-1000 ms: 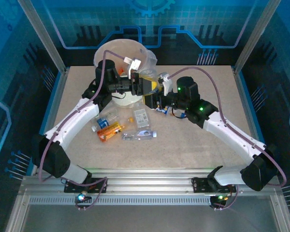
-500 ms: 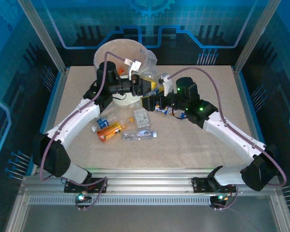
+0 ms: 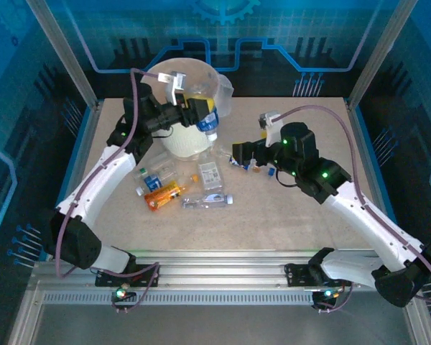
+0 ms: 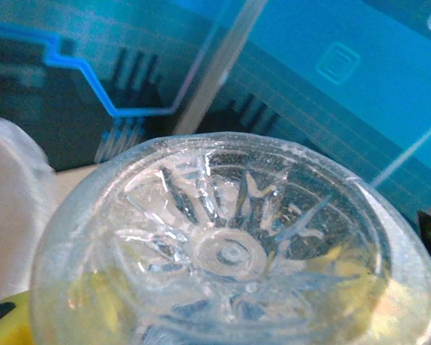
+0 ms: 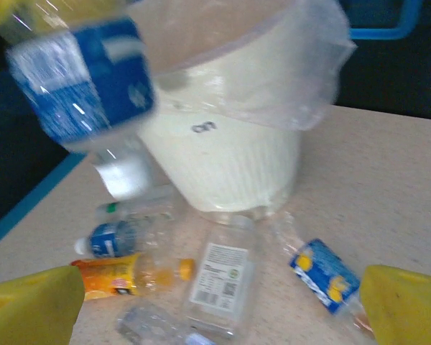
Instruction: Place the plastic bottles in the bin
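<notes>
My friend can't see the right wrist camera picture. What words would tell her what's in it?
A blue-labelled bottle hangs tilted in the air beside the big white bin with its bag liner. On the table below lie an orange bottle, a clear white-labelled bottle and others, with the right hand's open yellow fingers at the bottom corners.

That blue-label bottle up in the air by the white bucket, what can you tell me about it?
The bottle is clear plastic with a blue wrap label and a star-patterned base. It hangs tilted, neck pointing down, off the table by the bucket, held in the jaws of the left gripper.
</notes>
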Robot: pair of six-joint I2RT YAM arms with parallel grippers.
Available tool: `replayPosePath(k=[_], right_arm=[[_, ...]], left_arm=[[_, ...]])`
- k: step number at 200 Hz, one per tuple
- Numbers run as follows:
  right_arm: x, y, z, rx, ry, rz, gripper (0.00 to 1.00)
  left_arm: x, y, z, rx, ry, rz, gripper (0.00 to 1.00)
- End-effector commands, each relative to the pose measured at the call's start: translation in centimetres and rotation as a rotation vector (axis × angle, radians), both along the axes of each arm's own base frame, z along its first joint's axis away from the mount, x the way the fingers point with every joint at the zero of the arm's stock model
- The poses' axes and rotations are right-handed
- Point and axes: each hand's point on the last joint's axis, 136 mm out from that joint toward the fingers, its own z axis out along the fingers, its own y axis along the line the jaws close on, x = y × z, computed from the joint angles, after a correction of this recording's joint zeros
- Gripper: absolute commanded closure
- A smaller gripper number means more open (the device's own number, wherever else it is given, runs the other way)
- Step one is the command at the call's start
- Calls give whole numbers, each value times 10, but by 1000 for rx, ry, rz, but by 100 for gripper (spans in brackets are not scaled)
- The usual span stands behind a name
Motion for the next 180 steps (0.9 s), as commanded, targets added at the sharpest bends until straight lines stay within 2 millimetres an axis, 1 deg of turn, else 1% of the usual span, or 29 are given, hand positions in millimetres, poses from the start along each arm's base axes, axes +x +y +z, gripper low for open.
replayPosePath(k=[1,17,39,57,94,111,125,136,153,180], right_arm=[[3,-38,-15,-114,44,-159,0],[5,-53,-18,-151,51,-219,0],[11,-65,-22,-181,58,-235,0],[17,-74,-28,-183,81,-255,0],[35,-83,-49,-155,175,-236,0],[46,-83,-59,-139,213,-192,0],[54,-77,-67,-124,242,-120,0],[59,-73,-74,-144,252,-67,0],[68,-68,-87,-206,268,-5,0],[82,-62,-117,-299,320,73,0]], left_arm=[[20,32,40,35,-153,162,63],[38,50,50,52,-194,244,64],[65,73,54,86,-228,349,64],[87,88,50,128,-231,418,64],[126,107,40,192,-219,502,64],[145,113,28,239,-197,529,63],[157,116,16,282,-175,543,63],[165,118,6,313,-156,550,62],[173,118,-8,349,-129,545,61],[182,118,-31,384,-79,536,60]])
